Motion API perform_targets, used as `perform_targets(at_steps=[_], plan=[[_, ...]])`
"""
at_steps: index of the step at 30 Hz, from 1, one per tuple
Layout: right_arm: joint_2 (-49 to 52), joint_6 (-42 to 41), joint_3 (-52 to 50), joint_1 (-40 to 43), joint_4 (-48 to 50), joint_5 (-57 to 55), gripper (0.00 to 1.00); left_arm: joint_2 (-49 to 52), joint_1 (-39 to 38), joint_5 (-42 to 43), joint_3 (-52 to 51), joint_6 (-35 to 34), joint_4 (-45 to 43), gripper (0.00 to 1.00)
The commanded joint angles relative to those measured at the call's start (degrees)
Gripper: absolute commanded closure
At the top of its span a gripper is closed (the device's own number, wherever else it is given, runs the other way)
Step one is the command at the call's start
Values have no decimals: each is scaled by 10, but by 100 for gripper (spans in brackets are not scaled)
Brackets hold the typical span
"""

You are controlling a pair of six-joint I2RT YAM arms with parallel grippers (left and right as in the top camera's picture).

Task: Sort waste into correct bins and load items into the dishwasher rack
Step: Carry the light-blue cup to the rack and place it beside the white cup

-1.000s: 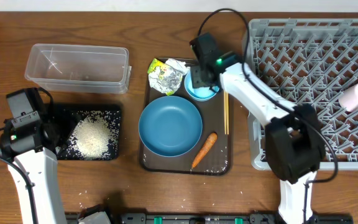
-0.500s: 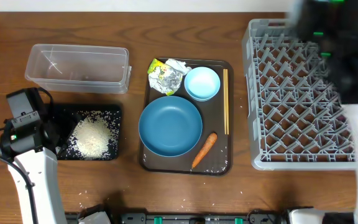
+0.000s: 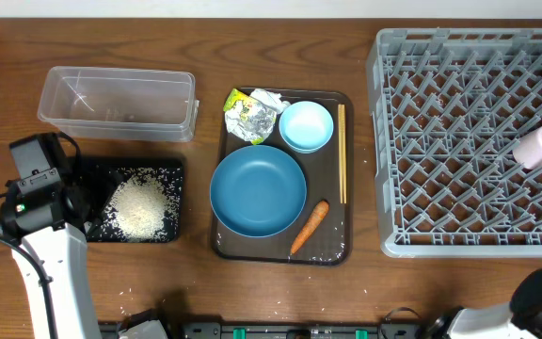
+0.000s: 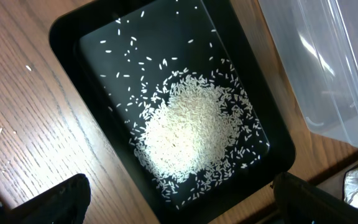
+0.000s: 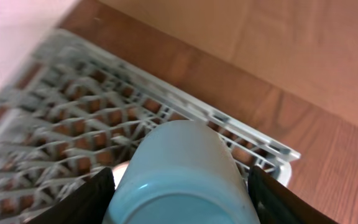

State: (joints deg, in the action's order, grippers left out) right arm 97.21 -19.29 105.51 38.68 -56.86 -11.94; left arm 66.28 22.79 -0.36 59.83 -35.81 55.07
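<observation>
Between the fingers (image 5: 95,196) of the right tool (image 5: 184,198) sat a pale cup (image 5: 182,168), bluish in the right wrist view, smooth and rounded, its closed end toward the camera. The fingers pressed against its two sides, so the tool appeared to be gripping it. It hung over a corner of the grey dishwasher rack (image 5: 61,118), not yet among the pegs. The overhead view did not show this tool, so which cup it held could not be settled.

One pale pink cup (image 3: 539,146) lay on its side in the rack, near the right edge. On the brown tray (image 3: 332,235) lay the unloaded things: the blue bowl (image 3: 258,190), a light-blue cup (image 3: 306,125) beside it, the chopsticks (image 3: 342,155) along the right side, the carrot (image 3: 310,226) and the wrapper (image 3: 250,115), plus a few loose grains.

The rice (image 3: 142,207) was heaped in the black tray (image 3: 175,188); the clear tub (image 3: 120,118) next to it held nothing visible. By this reading, the task was in its early part: rice binned, one cup racked.

The left tool (image 4: 182,205) hovered over the black tray, spread wide and holding nothing.
</observation>
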Motion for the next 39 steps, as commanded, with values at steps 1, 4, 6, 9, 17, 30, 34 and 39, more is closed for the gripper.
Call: perform_targets(at_steps=[1,4,6,9,17,30,34,39], plan=[[31,-19,-3,30,-2,20,39,1,3,-3,10,-1,0,4],[54,-19,-3,45,-4,28,37,1,3,-3,10,-1,0,4],[69,-19,-3,48,-5,30,36,1,3,-3,10,-1,0,4],[87,-19,-3,47,-11,32,36,1,3,-3,10,-1,0,4],[115,-19,-3,44,-22,49,34,1,3,-3,10,-1,0,4],[122,-19,-19,26,-28,50,23,1,3,-3,10,-1,0,4],[122,-19,-19,20,-28,62,23,1,3,-3,10,-1,0,4],[122,-13,-19,11,-32,99,22,1,3,-3,10,-1,0,4]])
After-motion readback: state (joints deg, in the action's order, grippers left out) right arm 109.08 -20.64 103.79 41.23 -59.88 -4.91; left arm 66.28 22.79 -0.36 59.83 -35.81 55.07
